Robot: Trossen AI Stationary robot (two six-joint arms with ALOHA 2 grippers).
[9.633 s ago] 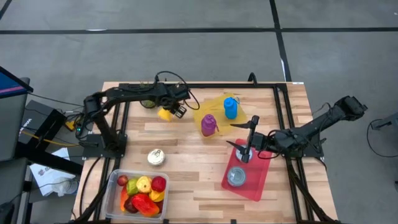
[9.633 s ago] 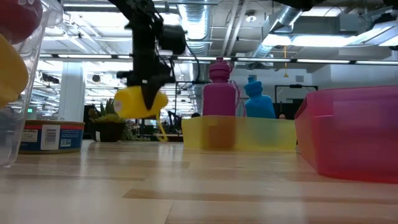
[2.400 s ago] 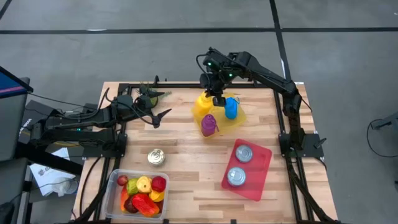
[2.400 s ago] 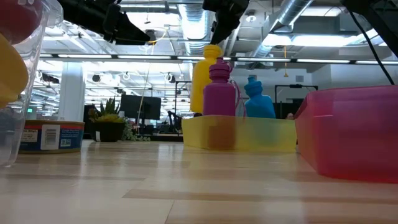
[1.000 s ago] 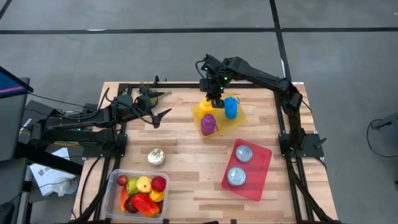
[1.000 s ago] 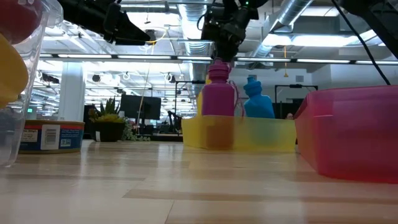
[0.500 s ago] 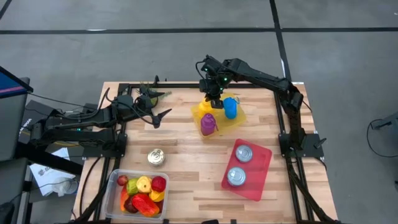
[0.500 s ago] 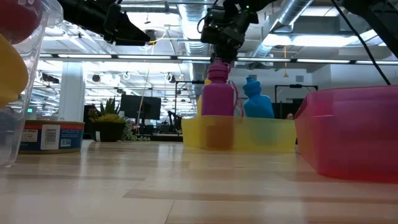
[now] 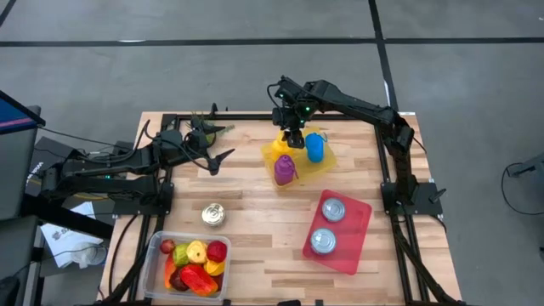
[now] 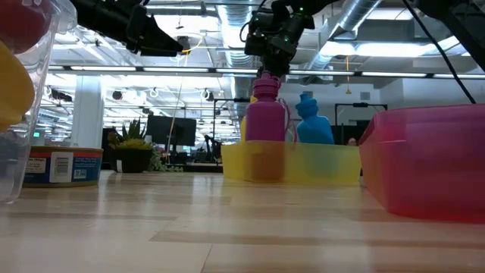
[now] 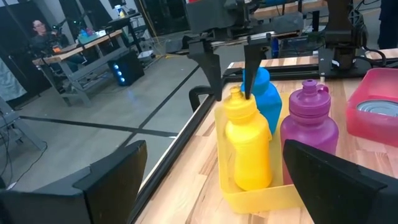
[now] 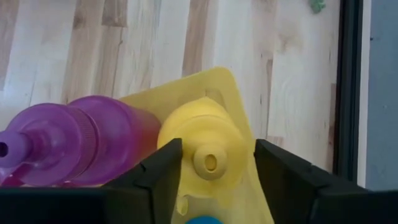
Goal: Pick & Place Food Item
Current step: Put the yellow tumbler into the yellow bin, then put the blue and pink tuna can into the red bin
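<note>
Clear bin (image 9: 160,265) of mixed fruit, lower left of high view — contents blurred together. Loose can (image 9: 212,215) above it. Red tray (image 9: 350,252) lower right, two cans inside. Left tool (image 9: 223,156) parked left of centre, fingers wide, empty. Upper centre: yellow bottle (image 11: 247,144) — rounded body, narrow cap — upright in yellow tray (image 11: 264,196) beside purple bottle (image 11: 309,127), blue bottle (image 11: 264,99). Right tool (image 11: 231,65) straddles cap, fingers parted, not pinching. High view: arm hides yellow bottle.

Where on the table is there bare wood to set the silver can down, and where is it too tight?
Bare wood lies between the silver can and the red tray, and right of the clear fruit bin. The yellow tray is crowded: yellow bottle, purple bottle, blue bottle, with the right gripper over them.
</note>
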